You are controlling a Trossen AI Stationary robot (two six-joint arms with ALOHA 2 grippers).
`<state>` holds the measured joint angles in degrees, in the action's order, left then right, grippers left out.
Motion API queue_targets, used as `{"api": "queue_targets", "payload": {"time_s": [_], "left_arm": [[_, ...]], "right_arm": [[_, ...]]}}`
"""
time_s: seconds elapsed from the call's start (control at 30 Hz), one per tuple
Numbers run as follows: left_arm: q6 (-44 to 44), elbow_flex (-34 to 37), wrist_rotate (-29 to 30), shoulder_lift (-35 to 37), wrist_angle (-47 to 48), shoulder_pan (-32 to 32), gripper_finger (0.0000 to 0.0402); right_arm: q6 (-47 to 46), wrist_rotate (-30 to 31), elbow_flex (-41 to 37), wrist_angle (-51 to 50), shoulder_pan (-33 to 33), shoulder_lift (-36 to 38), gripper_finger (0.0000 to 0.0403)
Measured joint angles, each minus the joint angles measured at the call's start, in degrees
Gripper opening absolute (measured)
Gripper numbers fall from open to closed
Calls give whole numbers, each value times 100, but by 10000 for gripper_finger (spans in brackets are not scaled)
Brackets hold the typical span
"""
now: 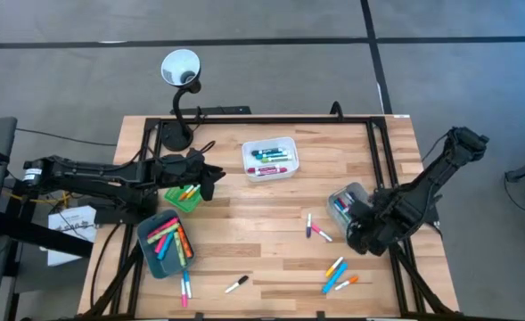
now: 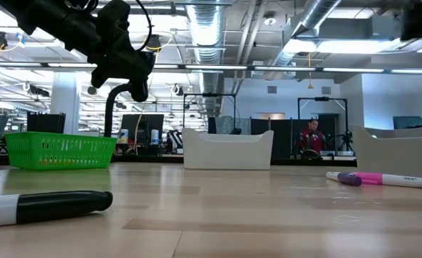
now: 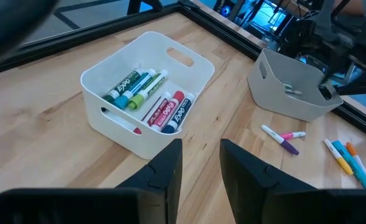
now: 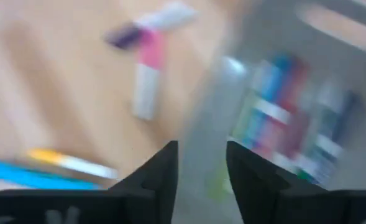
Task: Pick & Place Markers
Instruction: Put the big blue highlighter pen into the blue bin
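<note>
Loose markers lie flat on the wood: a pink and purple pair (image 1: 315,230), a blue and orange group (image 1: 338,276), a black one (image 1: 236,283) and a pink and blue pair (image 1: 186,285). More markers lie in the white tray (image 1: 269,158), the teal tray (image 1: 166,242), the green tray (image 1: 184,196) and the clear grey tray (image 1: 344,205). My left gripper (image 1: 210,180) (image 3: 201,168) is open and empty beside the green tray, facing the white tray (image 3: 146,93). My right gripper (image 1: 360,234) (image 4: 200,171) is open and empty, over the edge of the grey tray (image 4: 294,118).
A white desk lamp (image 1: 180,71) stands at the far left of the table on a black base. A black frame rail (image 1: 271,120) runs along the far edge and down both sides. Bare wood lies in the middle (image 1: 262,223). In the low view a person (image 2: 312,136) sits far behind.
</note>
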<state>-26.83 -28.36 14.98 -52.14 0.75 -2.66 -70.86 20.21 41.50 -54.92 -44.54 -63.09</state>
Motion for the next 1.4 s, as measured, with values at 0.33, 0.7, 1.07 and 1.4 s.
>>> {"api": "queue_targets", "payload": {"time_s": [0.33,0.7,1.07,1.4], "left_arm": [[-2,0,0,0,-44,0,103],[-40,0,0,0,-83,0,103],[-199,0,0,-2,-166,0,103],[-199,0,0,0,-216,0,103]], "right_arm": [[4831,-70,12,4181,-207,-596,197],[3922,-1698,186,5068,-518,-2710,157],[4590,-1985,566,4444,-657,-3558,152],[4865,-1573,693,3915,-633,-3173,160]]}}
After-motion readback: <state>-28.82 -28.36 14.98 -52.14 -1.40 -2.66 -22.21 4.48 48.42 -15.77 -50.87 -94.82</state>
